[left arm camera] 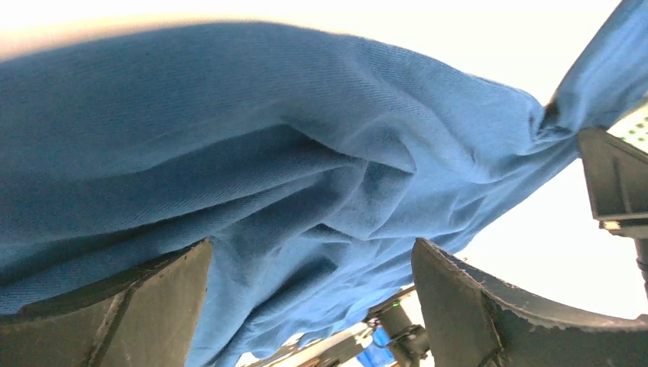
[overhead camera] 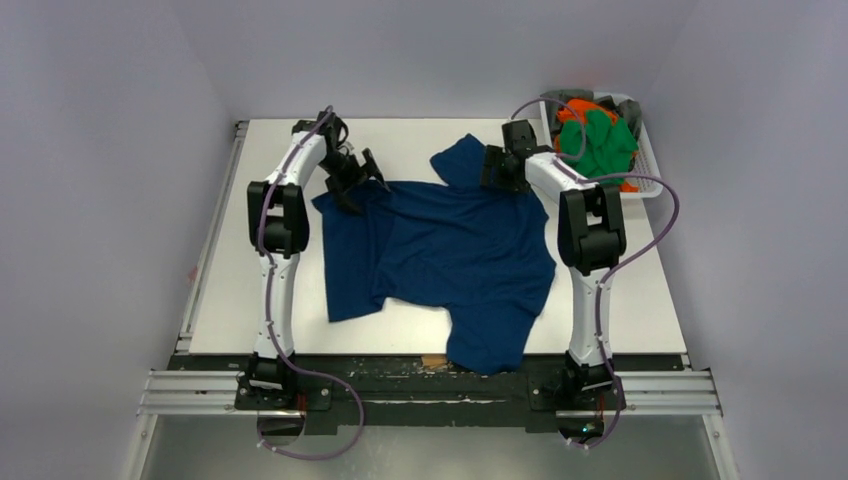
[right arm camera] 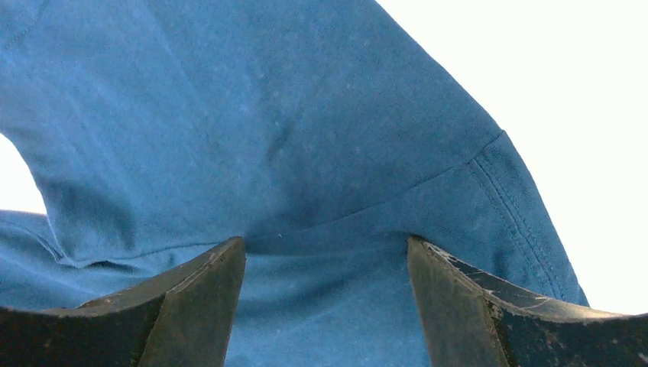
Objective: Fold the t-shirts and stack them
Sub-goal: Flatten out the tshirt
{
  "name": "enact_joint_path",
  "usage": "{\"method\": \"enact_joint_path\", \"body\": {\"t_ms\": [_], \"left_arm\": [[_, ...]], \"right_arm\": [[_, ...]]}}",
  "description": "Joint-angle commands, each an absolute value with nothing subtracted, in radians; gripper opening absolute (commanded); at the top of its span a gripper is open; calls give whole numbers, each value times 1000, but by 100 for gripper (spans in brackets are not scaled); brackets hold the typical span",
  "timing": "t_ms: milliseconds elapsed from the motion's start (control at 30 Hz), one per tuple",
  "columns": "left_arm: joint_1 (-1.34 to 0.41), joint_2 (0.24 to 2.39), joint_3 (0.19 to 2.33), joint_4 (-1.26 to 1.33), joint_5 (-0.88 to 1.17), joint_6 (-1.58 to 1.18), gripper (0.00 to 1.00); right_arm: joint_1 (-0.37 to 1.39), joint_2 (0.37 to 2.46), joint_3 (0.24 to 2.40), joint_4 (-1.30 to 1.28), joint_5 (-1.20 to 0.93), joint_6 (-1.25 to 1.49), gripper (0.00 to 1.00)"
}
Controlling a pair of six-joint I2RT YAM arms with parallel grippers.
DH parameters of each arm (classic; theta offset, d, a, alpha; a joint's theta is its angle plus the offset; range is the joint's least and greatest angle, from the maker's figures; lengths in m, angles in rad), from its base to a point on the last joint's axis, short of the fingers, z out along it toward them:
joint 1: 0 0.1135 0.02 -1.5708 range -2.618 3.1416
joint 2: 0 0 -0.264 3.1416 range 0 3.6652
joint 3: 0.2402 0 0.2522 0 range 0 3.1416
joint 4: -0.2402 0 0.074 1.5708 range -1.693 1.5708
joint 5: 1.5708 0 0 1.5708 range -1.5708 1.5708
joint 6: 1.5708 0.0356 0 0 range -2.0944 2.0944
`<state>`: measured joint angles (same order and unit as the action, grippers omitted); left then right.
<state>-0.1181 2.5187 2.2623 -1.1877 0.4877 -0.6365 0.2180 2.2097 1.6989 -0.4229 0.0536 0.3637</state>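
A dark blue t-shirt (overhead camera: 450, 255) lies spread and rumpled on the white table (overhead camera: 260, 300); its near sleeve hangs over the front edge. My left gripper (overhead camera: 358, 178) is open at the shirt's far left corner; in the left wrist view the creased blue cloth (left arm camera: 290, 191) fills the gap between the fingers (left arm camera: 458, 306). My right gripper (overhead camera: 497, 168) is open over the far right shoulder, next to a sleeve that points away. In the right wrist view the sleeve seam (right arm camera: 428, 183) runs between the fingers (right arm camera: 199, 298), which press down on the cloth.
A white basket (overhead camera: 645, 170) at the far right corner holds green and orange shirts (overhead camera: 600, 140). Bare table lies left of the blue shirt and along the far edge. The arm bases stand on a rail at the near edge.
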Motion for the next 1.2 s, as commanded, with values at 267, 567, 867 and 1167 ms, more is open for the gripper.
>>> {"method": "enact_joint_path", "body": {"t_ms": [267, 567, 867, 1167], "left_arm": [[-41, 2687, 2453, -861, 615, -816, 100], [0, 2700, 2498, -723, 576, -935, 100], [30, 2396, 2318, -818, 486, -768, 100], [25, 1768, 1566, -869, 124, -711, 100]], "right_arm": [[150, 2449, 2038, -550, 69, 336, 76], [132, 2533, 2224, -530, -41, 322, 77], [133, 2237, 2028, -502, -32, 263, 80], [133, 1691, 1390, -151, -50, 257, 94]]}}
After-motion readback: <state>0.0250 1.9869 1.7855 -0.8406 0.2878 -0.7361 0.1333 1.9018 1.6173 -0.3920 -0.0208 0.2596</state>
